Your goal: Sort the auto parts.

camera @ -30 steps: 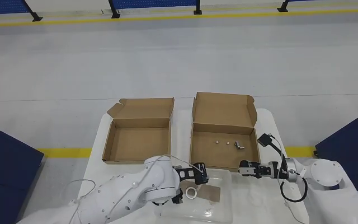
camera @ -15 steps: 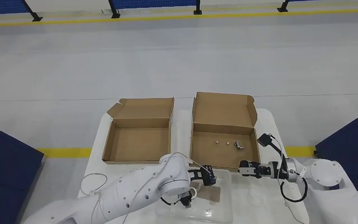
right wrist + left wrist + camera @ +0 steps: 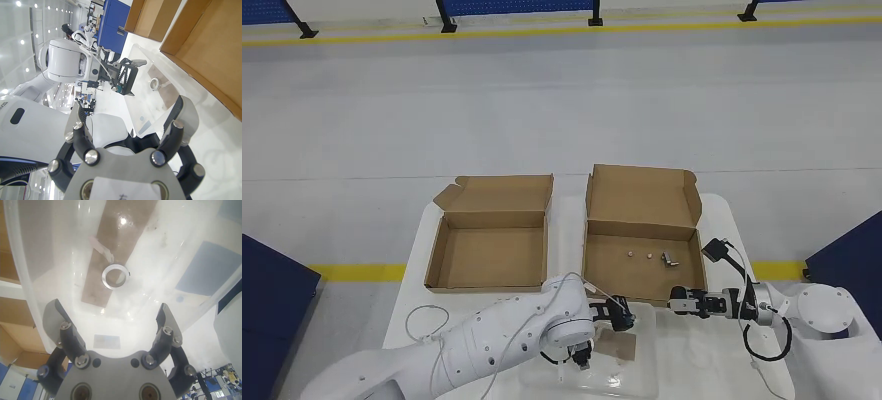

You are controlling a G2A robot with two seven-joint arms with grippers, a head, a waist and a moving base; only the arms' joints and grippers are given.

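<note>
A silver metal ring point(image 3: 115, 278) lies flat on a brown patch inside the clear plastic tray point(image 3: 24, 275). My left gripper point(image 3: 109, 308) hangs open just above the tray floor, a short way from the ring, with nothing between its fingers. In the right wrist view the ring point(image 3: 155, 83) sits just beyond the open left gripper point(image 3: 139, 78). From above, the left gripper point(image 3: 617, 315) is over the tray. My right gripper point(image 3: 674, 300) stands open and empty over the table right of the tray point(image 3: 652, 340), close to the right box's front wall.
Two open cardboard boxes stand behind the tray. The left box point(image 3: 487, 255) holds nothing. The right box point(image 3: 642, 275) holds three small parts point(image 3: 649, 254) near its back. White table point(image 3: 692, 350) lies between the tray and the right arm.
The left arm has swung to the right over the tray, and its bulk now covers the ring in the top view. The right arm has not moved.
</note>
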